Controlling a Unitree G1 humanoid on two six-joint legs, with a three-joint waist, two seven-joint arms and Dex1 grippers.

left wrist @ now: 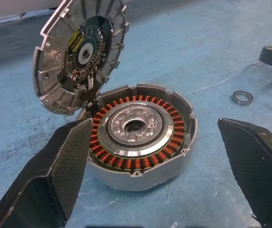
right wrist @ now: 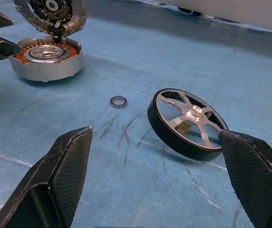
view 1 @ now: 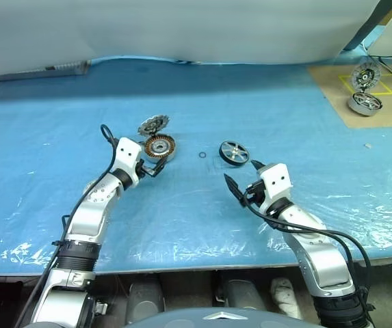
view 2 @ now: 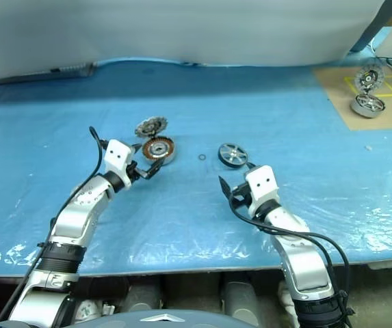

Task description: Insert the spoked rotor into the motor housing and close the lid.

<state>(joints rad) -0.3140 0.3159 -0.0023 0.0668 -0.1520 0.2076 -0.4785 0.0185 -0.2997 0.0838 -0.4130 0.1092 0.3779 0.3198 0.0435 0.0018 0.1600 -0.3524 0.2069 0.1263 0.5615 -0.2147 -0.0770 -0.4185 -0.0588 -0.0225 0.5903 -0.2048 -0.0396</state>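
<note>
We are holding our left claw [view 1: 152,166] with its fingers spread wide and gripping nothing, hovering just in front of the housing [view 1: 160,147], one finger close beside its wall and the other well clear. Our right claw [view 1: 243,179] is likewise standing apart and empty, pointing toward the rotor [view 1: 233,152], which is sitting just ahead of it on the blue counter [view 1: 59,137]. The rotor is resting tilted, one side of its dark rim propped up off the sheet, so its axle is leaning rather than pointing straight up, its spoked face angling toward our right wrist camera. A small metal ring [right wrist: 118,101] is lying flat between the rotor and the housing. The housing is sitting flat, its copper windings and centre bore facing upward, and the lid [left wrist: 81,52] is standing open on its hinge at the far rim, tipped back with its inner face toward us. We are judging the task as barely begun: the housing is open and ready, but the rotor is not yet picked up, not yet seated over the windings, and the lid is left to swing down.
</note>
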